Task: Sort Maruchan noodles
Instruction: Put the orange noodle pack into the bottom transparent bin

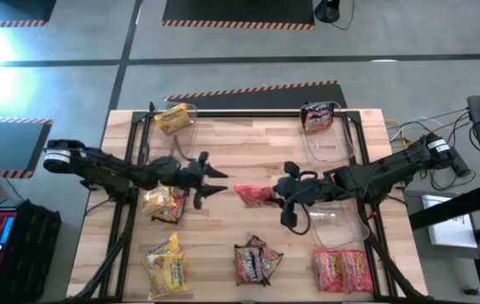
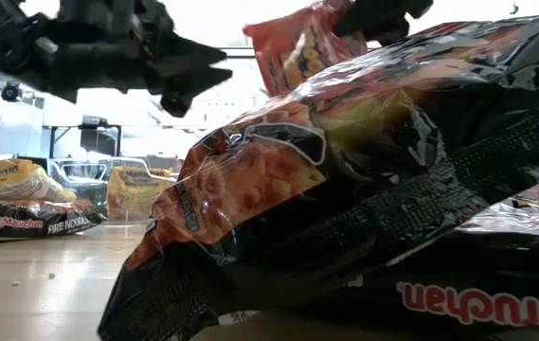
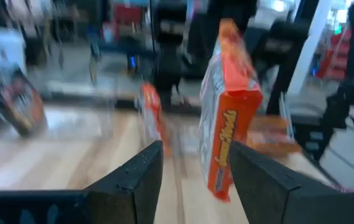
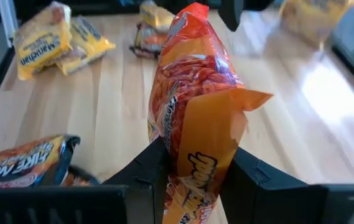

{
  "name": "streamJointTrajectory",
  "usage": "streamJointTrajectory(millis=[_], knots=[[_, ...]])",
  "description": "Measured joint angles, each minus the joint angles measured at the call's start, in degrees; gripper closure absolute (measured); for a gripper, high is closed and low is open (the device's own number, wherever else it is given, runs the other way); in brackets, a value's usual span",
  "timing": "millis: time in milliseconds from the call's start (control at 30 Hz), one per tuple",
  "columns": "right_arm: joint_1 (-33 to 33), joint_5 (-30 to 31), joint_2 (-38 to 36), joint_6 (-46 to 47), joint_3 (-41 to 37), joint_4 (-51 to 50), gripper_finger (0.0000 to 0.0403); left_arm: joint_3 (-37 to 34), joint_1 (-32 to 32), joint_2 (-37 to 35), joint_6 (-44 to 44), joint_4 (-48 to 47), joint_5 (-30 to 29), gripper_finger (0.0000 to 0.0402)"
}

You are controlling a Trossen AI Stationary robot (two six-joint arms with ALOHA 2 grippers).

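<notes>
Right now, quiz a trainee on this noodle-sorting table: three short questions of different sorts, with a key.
1. True or false: the right gripper is shut on the red-orange packet.
2. Multiple choice: the left gripper is A) holding a yellow packet, B) open and empty near the table's middle, C) inside a clear bin.
3. Fill in: the packet in the clear bin at the far right corner is mostly ______.

Key
1. True; the packet stands pinched between the fingers.
2. B; its fingers stand apart, facing the held packet.
3. Black; the dark packet lies at the bin's far end.
</notes>
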Motion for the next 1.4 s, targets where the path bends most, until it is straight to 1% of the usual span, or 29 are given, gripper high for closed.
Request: streamJointTrajectory(millis=[67,167,300,433,633,733,800,867,967,1033,1133,1233,1400], knots=[[0.0,0.34,0.0,-2.97,0.0,2.4,0.0301,-2.78,-0.56,-0.07,0.56,6.68,-1.62,0.0235],[-0.09,2.98,0.0,-7.69,0.0,6.34,0.0303,-5.04,-0.83,-0.09,0.66,11.0,-2.11,0.0235],[-0.78,4.2,0.0,-12.91,0.0,12.73,0.0301,-5.3,-0.83,-0.09,2.24,11.51,-1.76,0.0235],[-0.87,4.41,0.0,-18.55,-0.06,18.91,0.0299,-4.81,-0.8,-0.08,2.94,11.4,0.38,0.0235],[-1.45,4.45,-0.5,-24.83,-0.13,24.43,0.0304,-4.58,-0.7,-0.07,2.27,11.42,0.46,0.0234],[-1.76,4.44,-1.1,-27.8,-0.13,27.79,0.0303,-4.56,-0.76,-0.07,4.78,11.7,0.06,0.0234],[-1.99,4.28,-1.3,-29.94,-0.13,30.19,0.0302,-4.56,-0.76,-0.02,6.36,13.43,-0.04,0.0234],[-2.26,4.18,-1.31,-31.74,-0.13,33.35,0.0301,-4.56,-0.79,0.04,8.09,17.15,-0.49,0.0234],[-2.74,1.82,-1.14,-34.57,-0.13,38.58,0.0303,-4.35,-0.8,0.04,11.63,22.96,-2.68,0.0234],[-3.09,-0.81,-1.07,-36.46,-0.19,41.27,0.0304,-3.82,-0.72,0.04,13.6,25.4,-3.93,0.0235],[-4.04,-5.49,-1.05,-37.84,-0.24,44.89,0.0304,-2.12,-0.72,0.05,15.65,25.91,-4.26,0.0235],[-5.55,-11.64,-1.05,-37.78,-0.24,48.24,0.0302,0.45,-0.72,0.09,18.51,26.1,-4.26,0.0235],[-7.58,-13.96,-1.03,-37.78,-0.25,49.03,0.0305,3.29,-0.72,0.09,21.45,25.99,-4.19,0.0235]])
